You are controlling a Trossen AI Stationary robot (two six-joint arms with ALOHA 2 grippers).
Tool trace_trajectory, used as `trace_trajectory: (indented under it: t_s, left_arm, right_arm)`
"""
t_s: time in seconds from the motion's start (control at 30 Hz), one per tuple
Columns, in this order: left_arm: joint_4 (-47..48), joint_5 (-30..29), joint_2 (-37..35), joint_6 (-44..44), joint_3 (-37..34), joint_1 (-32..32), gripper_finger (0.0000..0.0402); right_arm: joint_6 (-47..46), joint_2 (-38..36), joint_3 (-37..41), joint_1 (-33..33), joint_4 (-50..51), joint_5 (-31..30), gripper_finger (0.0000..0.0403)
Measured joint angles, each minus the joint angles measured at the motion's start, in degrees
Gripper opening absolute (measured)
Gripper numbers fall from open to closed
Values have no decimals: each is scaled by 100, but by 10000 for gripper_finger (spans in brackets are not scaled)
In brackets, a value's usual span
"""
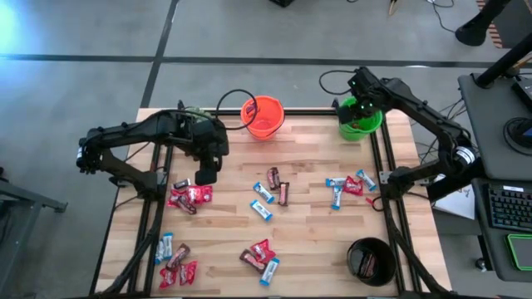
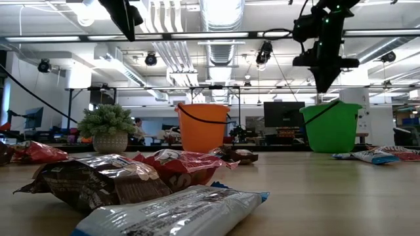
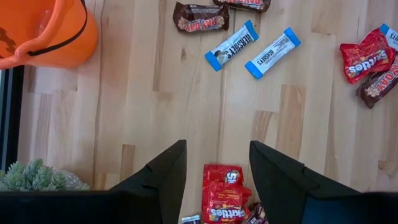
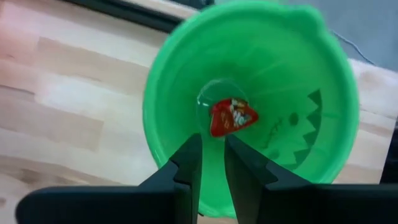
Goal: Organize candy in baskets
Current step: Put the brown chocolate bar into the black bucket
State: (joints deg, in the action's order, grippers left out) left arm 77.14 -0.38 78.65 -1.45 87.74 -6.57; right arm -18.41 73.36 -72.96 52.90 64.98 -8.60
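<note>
Where the red candy [image 4: 232,116] lies on the floor of the green basket [image 4: 186,74], the right gripper [image 4: 211,163] hangs directly above it over the basket's mouth, fingers slightly apart with a narrow gap between them and nothing held; the candy shows just beyond the fingertips, apart from them; the green basket stands at the far right corner of the table [image 1: 316,224]; the orange basket [image 1: 263,116] stands at the far edge near the middle, the black basket [image 1: 371,260] near the right front corner; loose candy lies scattered in clusters across the table; the left gripper [image 3: 214,171] hovers over a red packet [image 3: 222,199] in the left cluster, fingers spread apart and empty, the packet lying between and below them; a small potted plant [image 2: 108,128] stands near the orange basket.
</note>
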Motion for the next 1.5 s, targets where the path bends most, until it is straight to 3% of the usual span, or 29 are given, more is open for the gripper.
trace_trajectory:
  t_s: [0.1,0.33,0.43,0.57,0.87,1.17,1.5]
  left_arm:
    - [0,0,0,23,0,1,158]
    - [-28,0,9,361,0,1,158]
    - [-147,11,9,596,0,1,158]
    - [-260,482,11,795,-2,20,158]
    - [-1186,743,11,951,-13,508,158]
    - [-1480,741,134,1119,-19,947,159]
    - [-1478,1153,942,1218,-24,1280,208]
  right_arm:
    - [-3,0,-287,-9,187,44,59]
    - [48,0,-1027,-15,507,907,59]
    - [51,0,-1289,-54,595,911,59]
    - [211,0,-1517,-112,663,911,59]
    - [1075,-2,-1579,-351,720,909,59]
    - [1174,-7,-1579,-391,720,909,59]
    - [1202,-7,-1579,-391,729,1018,59]
